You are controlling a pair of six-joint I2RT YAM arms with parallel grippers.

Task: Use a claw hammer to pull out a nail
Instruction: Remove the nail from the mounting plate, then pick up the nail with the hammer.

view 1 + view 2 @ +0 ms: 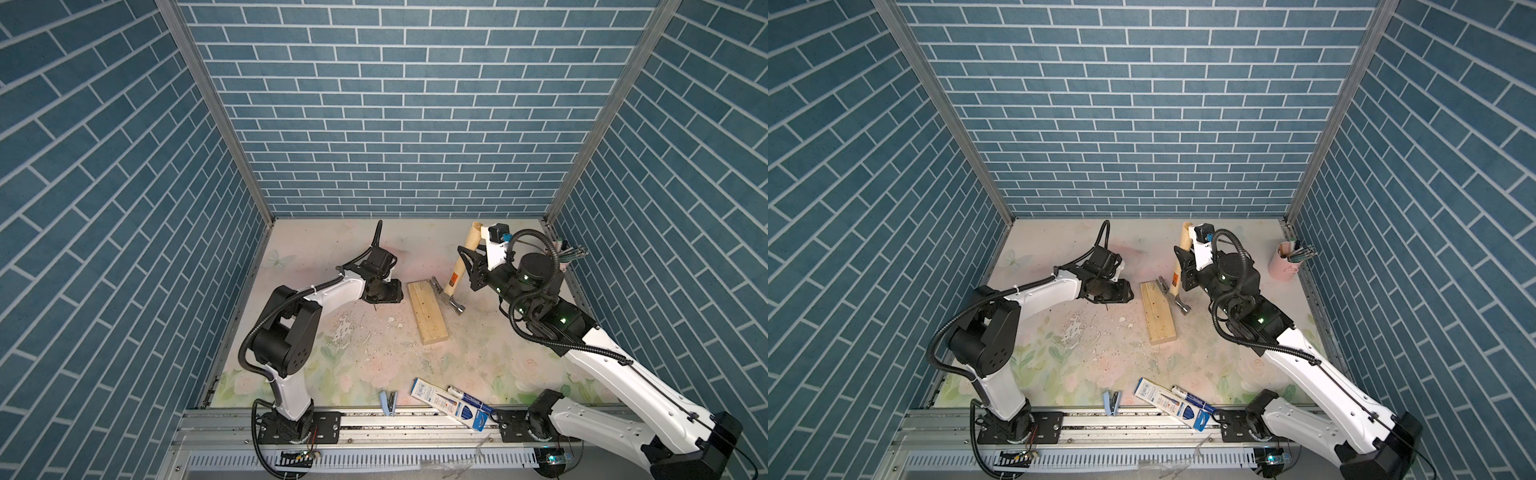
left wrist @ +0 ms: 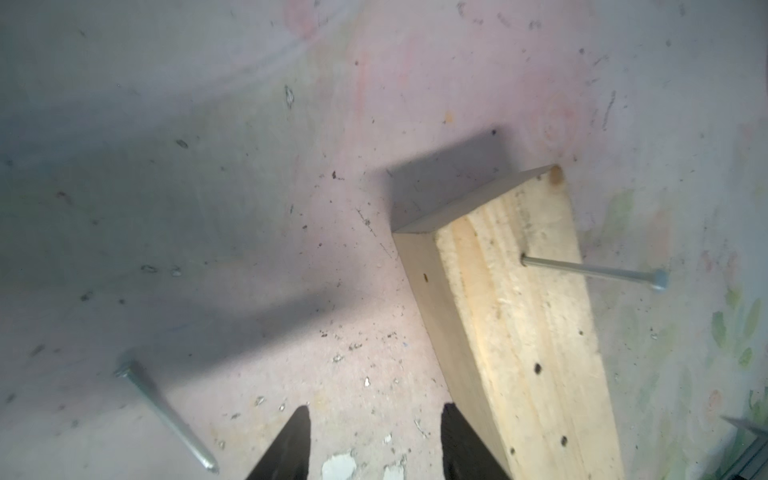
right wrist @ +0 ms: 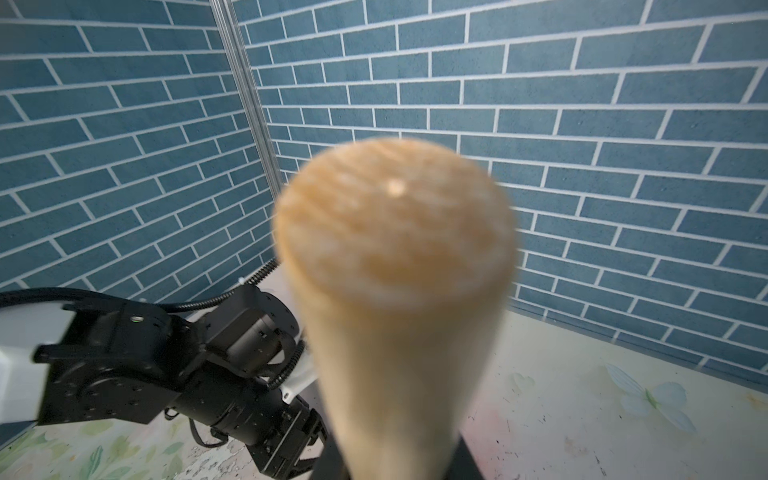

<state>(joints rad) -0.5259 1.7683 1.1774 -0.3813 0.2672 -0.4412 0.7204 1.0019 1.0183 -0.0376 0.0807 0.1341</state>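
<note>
My right gripper (image 1: 466, 266) is shut on the pale wooden handle of the claw hammer (image 1: 472, 240), above its orange label. The handle's butt end (image 3: 392, 224) fills the right wrist view. The dark steel head (image 1: 1177, 300) hangs just right of a pale wooden block (image 1: 428, 311), its claw (image 1: 434, 284) by the block's far end. A long nail (image 2: 590, 272) stands out of the block (image 2: 519, 332), with nothing touching it. My left gripper (image 2: 376, 415) is open and empty, low over the table just left of the block (image 1: 1156, 311).
A loose nail (image 2: 166, 415) lies on the table left of the left gripper. A pink cup of pens (image 1: 1282, 266) stands by the right wall. A blue-and-white box (image 1: 449, 402) and a small blue stapler (image 1: 388, 402) lie at the front edge. Brick-pattern walls close in three sides.
</note>
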